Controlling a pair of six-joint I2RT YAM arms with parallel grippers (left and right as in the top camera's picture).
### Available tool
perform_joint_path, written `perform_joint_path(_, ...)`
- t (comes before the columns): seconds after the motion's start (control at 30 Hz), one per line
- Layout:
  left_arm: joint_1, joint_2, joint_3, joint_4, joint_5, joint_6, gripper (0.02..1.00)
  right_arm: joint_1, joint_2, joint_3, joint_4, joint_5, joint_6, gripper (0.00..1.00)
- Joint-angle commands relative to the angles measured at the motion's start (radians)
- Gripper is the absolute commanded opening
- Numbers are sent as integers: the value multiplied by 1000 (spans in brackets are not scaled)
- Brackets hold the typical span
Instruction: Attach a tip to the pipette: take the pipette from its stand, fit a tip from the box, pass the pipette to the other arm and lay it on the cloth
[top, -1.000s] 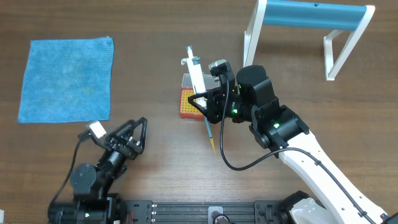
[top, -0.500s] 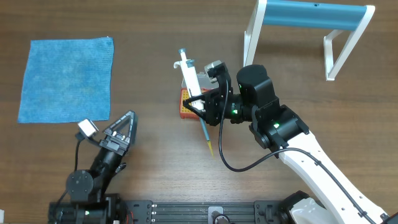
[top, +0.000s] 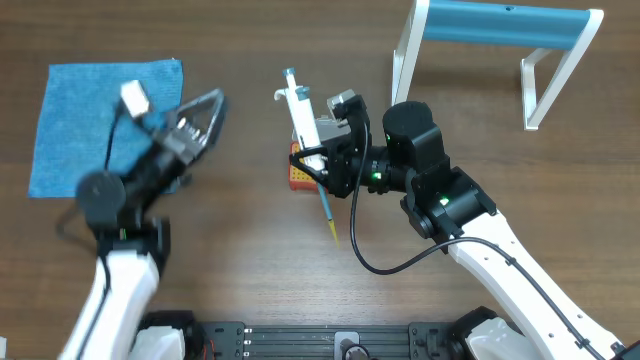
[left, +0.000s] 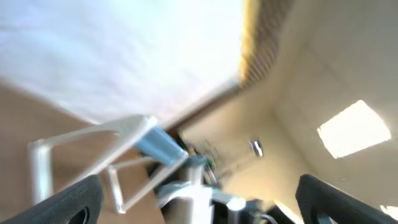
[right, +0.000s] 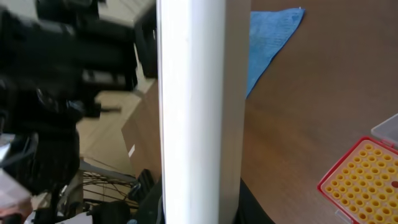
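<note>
Top view, left gripper (top: 203, 118): lifted off the table (top: 250, 270), its fingers spread wide with nothing between them.
Top view, cloth (top: 70, 110): blue and flat on the table, beside the left fingers and partly under the left arm, well apart from the right fingers.
Top view, right gripper (top: 318, 158): fingers closed on the middle of the pipette.
Top view, pipette (top: 300, 112): off the stand. The white body sticks out past the right fingers on one side, and a thin shaft ending in a yellowish tip (top: 331, 228) sticks out on the other.
Top view, tip box (top: 296, 178): red-rimmed, just beside the right fingers, partly hidden by them and the pipette.
Top view, stand (top: 500, 20): a blue bar on white legs, well apart from both pairs of fingers.
Left wrist view, fingers (left: 74, 200): set far apart, with nothing in the gap.
Left wrist view, stand (left: 146, 140): far ahead of the fingers, tilted and blurred.
Right wrist view, pipette (right: 199, 106): the white body rises from between the right fingers, close up.
Right wrist view, tip box (right: 367, 180): on the table beyond the fingers, to one side of the pipette, a yellow grid inside a red rim.
Right wrist view, cloth (right: 267, 37): far beyond the fingers.
Right wrist view, left arm (right: 68, 56): a dark blur on the pipette's other side.
</note>
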Motion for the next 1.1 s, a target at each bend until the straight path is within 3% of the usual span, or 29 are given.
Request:
perform_joint_path(0.03,-2,239,186,216,420,-34,996,0,-3,12,34,-16,31,82)
perform_joint_path(0.13,-36,310,219,280,484,-48,996,0,-3,12,53,-16,44,82)
perform_joint_path(0.23,-92,331,220,328,474,-43,996,0,-3,12,64,-18,77,82)
perform_joint_path(0.4,-167,332,220,409,435,-13,998,0,-3,12,91,-98,146,80)
perform_joint_path(0.73,-169,334,220,409,415,-10,996,12,-3,12,96,-162,163,80)
perform_joint_path(0.87,-169,334,220,409,396,-10,915,12,-3,12,97,-209,166,80)
perform_joint_path(0.93,-169,334,220,409,380,-10,720,12,-3,12,97,-208,166,80)
perform_joint_path(0.97,-169,334,220,409,373,-10,680,12,-3,12,97,-208,166,80)
perform_joint_path(1.0,-169,334,220,409,369,-10,470,12,-3,12,97,-208,166,80)
perform_joint_path(1.07,-169,334,220,409,370,-10,259,12,-3,12,97,-208,166,80)
perform_joint_path(1.1,-170,334,220,409,370,-10,84,12,-3,12,97,-208,166,80)
